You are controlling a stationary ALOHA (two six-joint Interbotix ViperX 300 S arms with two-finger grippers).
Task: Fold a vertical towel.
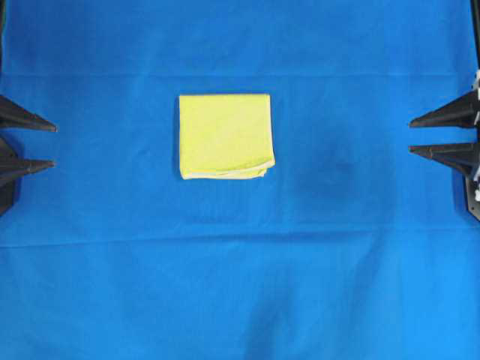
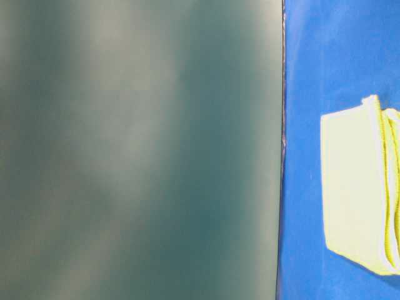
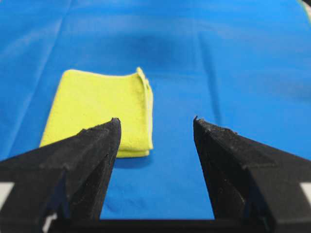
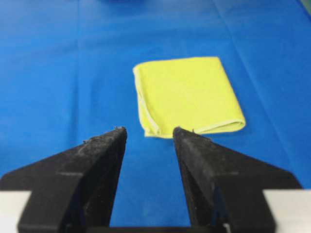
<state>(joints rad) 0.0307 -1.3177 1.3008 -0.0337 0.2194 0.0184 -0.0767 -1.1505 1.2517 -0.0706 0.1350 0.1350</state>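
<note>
Towel folded mid-cloth, both grippers parked wide at the sides.

We judge the fold done: the towel [image 1: 225, 136] lies as a compact square on the blue cloth [image 1: 240, 285], layered hems at its near edge. We would keep clear so nothing drags it. Our left gripper [image 1: 54, 145] and right gripper [image 1: 411, 136] gape wide, holding nothing, well apart from it.

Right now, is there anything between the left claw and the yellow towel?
Nothing but bare blue cloth. The overhead view shows it between the left gripper and the towel.
</note>
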